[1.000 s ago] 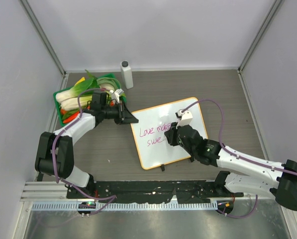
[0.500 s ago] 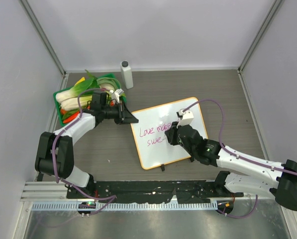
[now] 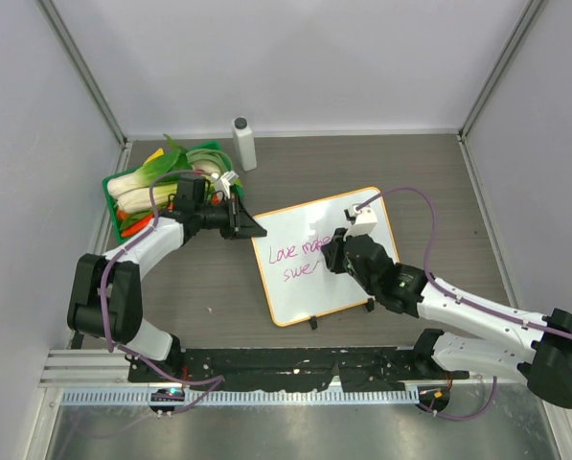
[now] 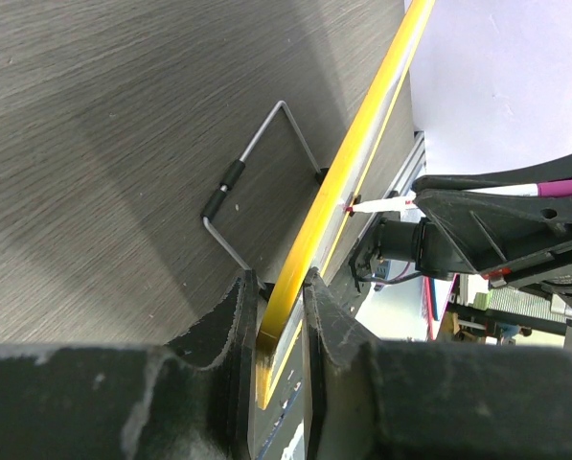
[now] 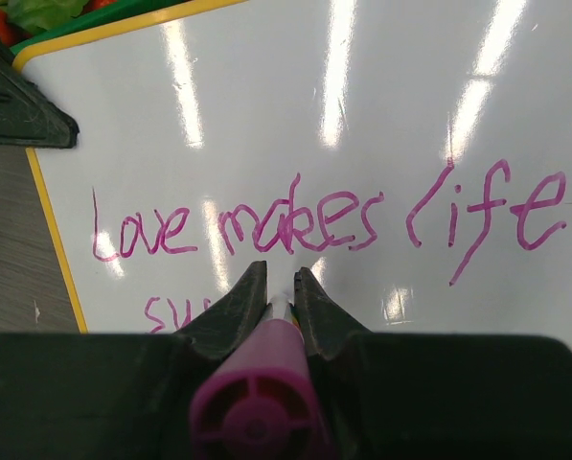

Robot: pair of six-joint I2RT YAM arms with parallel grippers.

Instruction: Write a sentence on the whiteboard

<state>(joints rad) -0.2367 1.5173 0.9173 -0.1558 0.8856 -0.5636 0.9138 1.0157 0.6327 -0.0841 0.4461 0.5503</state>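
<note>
Right gripper [image 5: 281, 287]: jaws clamped on a pink marker [image 5: 257, 402], its tip on the board just ahead.
Sentence [image 5: 335, 222]: "Love makes life" just past the tip; a second line starting "sw" sits beside the jaws.
Whiteboard [image 3: 314, 297]: beneath the right gripper.
Left gripper [image 4: 278, 297]: pinched closed on the whiteboard's orange frame at a corner.
Green tray [image 3: 107, 187]: holds vegetables, just behind the left gripper.
White bottle [image 3: 244, 144]: farther off.

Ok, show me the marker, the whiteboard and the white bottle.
marker [image 5: 255, 412], right wrist view, on its magenta rear end.
whiteboard [image 3: 305, 297], top external view, on the bare white surface below the writing.
white bottle [image 3: 244, 146], top external view, on its body.
</note>
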